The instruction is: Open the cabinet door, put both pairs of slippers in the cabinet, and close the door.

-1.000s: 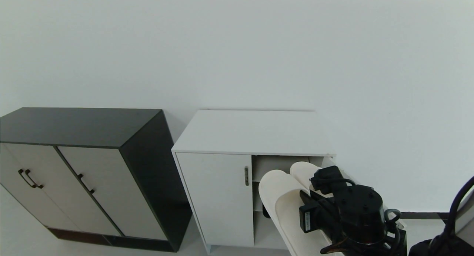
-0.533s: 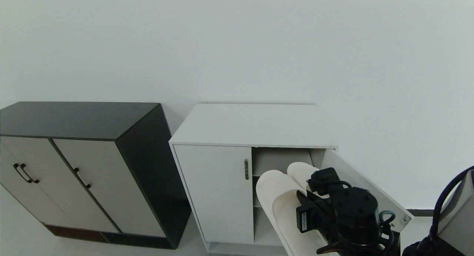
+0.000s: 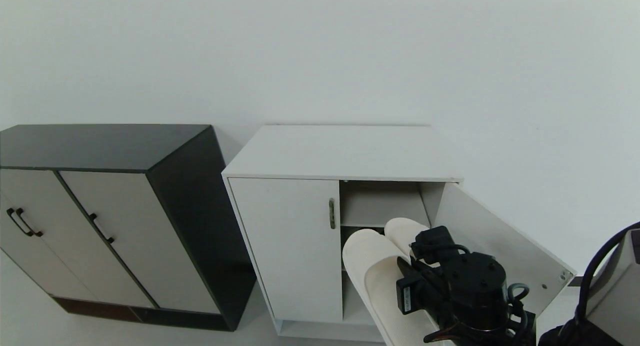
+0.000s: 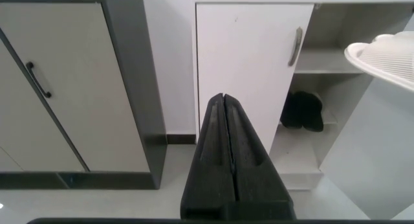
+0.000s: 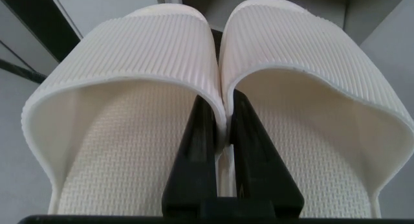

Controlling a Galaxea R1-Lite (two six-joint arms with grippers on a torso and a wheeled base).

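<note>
In the head view, a white cabinet [image 3: 340, 151] stands at centre. Its left door [image 3: 285, 246] is shut, and its right door [image 3: 495, 251] is swung wide toward the right edge of the frame. At lower centre-right, the right hand [image 3: 422, 261] holds a pair of cream slippers [image 3: 370, 256] with the toes pointing into the open compartment, just below the upper shelf [image 3: 380, 221]. A black cabinet [image 3: 100, 146] with pale doors fills the left side.

In the left wrist view, the left hand [image 4: 224, 98] has its fingers pressed together with nothing between them, in front of the shut door. A dark pair of slippers [image 4: 304, 111] sits on a shelf inside the open compartment.

In the right wrist view, the right hand pinches the two inner walls of the cream slippers together, side by side and soles down.
</note>
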